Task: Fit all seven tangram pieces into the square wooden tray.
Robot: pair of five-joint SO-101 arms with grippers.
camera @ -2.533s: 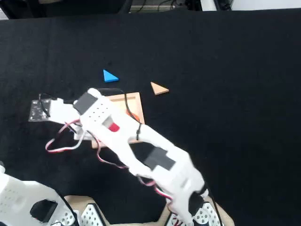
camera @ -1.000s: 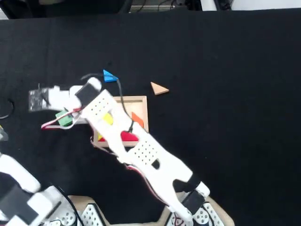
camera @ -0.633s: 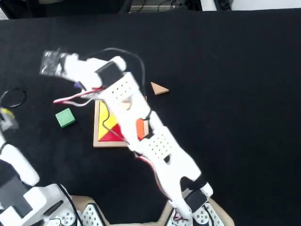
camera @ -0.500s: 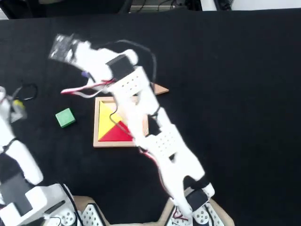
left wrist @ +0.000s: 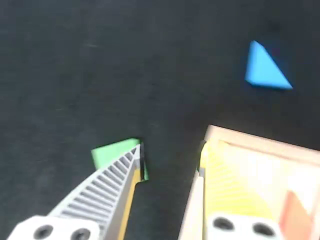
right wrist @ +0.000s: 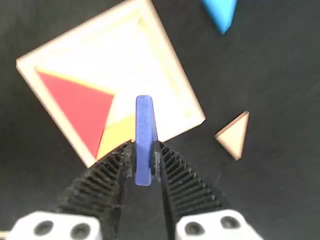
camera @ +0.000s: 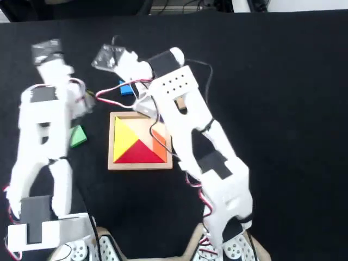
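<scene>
I have the right gripper (right wrist: 143, 147) clamped on the dark blue piece (right wrist: 143, 127), held on edge above the tray (camera: 140, 165). So I take this to be the carry-and-place step for the fourth piece. The yellow piece (camera: 125, 133), red piece (camera: 140, 154) and orange piece (camera: 159, 143) already lie in the tray. The green piece (camera: 78, 136), blue triangle (camera: 128, 88) and tan triangle (right wrist: 234, 136) are outside it on the table (camera: 283, 109).

The left gripper (left wrist: 167, 165) stands open with nothing between its fingers. One fingertip is just beside the green piece, near the tray's left rim.

Next, I think the dark blue piece has to be turned flat and lined up with the bare wood in the tray's far part, on the side towards the tan triangle. It should go down only once its edges run along the orange piece and the rim. If it comes in on edge or skewed, I expect it to catch the rim or ride up on a piece already laid.

Room is tight there. Both arms crowd the tray's far left corner, and the blue triangle lies just beyond the far rim. The table to the right is wide open cloth, so I would swing out that way.
</scene>
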